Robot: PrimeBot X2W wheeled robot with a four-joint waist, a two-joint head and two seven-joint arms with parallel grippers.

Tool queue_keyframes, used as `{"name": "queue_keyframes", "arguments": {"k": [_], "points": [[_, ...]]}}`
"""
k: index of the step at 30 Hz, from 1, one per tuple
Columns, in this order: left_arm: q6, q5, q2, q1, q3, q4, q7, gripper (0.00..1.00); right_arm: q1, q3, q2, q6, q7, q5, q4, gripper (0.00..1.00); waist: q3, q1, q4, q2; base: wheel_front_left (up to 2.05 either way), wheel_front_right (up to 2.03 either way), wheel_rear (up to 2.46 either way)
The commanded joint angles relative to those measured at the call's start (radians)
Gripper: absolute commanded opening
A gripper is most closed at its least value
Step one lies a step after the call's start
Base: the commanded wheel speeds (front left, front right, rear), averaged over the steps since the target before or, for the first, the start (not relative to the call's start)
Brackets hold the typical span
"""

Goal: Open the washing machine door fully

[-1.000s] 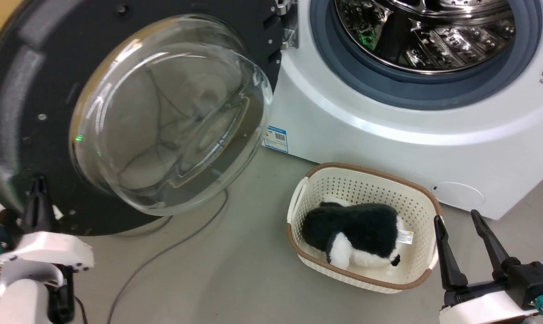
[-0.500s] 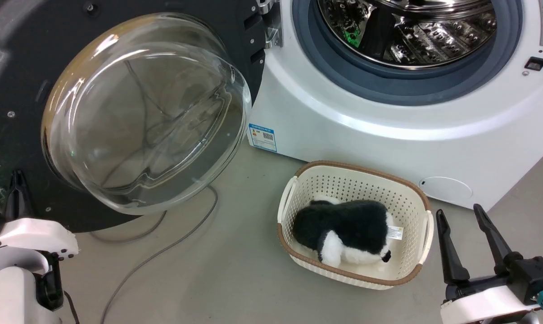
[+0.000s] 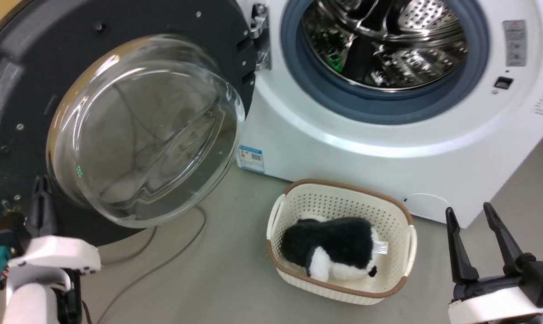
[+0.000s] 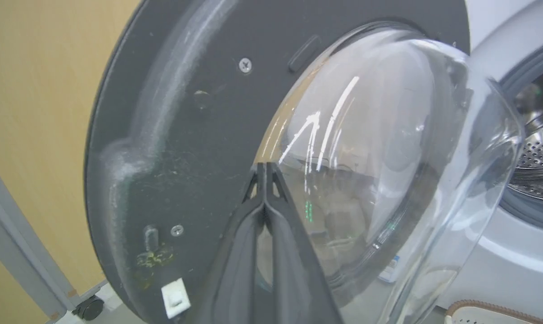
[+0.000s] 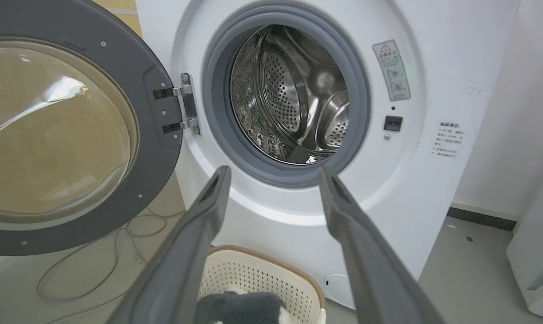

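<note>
The round black washing machine door (image 3: 24,81) stands swung wide to the left on its metal hinge (image 3: 259,36), its clear glass bowl (image 3: 141,130) bulging toward me. The white washing machine (image 3: 388,148) shows its grey gasket and steel drum (image 3: 384,40). My left gripper (image 3: 41,186) is shut with nothing in it, its tips close before the door's inner face (image 4: 186,135) beside the bowl; whether they touch it I cannot tell. My right gripper (image 3: 469,213) stands open at the lower right, in front of the machine (image 5: 298,211).
A cream perforated basket (image 3: 402,243) holding a black-and-white plush toy (image 3: 330,247) sits on the grey floor before the machine. A grey cable (image 3: 163,261) loops on the floor under the door. A yellow wall (image 4: 33,112) lies behind the door.
The whole head view has shifted, showing more of the drum and machine front, so the camera moved. The right gripper stays open, and the left gripper sits a little higher by the door.
</note>
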Motion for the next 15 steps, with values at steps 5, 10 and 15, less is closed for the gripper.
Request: {"name": "queue_keyframes", "arguments": {"k": [5, 10, 15], "points": [[-0.029, 0.039, -0.029, 0.07, -0.023, -0.104, -0.004, 0.0, 0.018, -0.012, 0.002, 0.001, -0.004, 0.008, -0.028, 1.0, -0.03, 0.0, -0.037, 0.0, 0.0, 0.0, 0.0], [-0.044, 0.056, -0.063, 0.129, -0.038, -0.202, -0.004, 0.4, 0.038, -0.02, 0.002, 0.001, -0.004, 0.013, -0.046, 1.0, -0.054, 0.0, -0.071, 0.0, 0.0, 0.0, 0.0], [-0.077, 0.062, -0.091, 0.181, -0.065, -0.262, -0.004, 1.0, 0.052, -0.024, 0.002, 0.001, -0.004, 0.016, -0.058, 1.0, -0.064, 0.0, -0.109, 0.0, 0.0, 0.0, 0.0]]}}
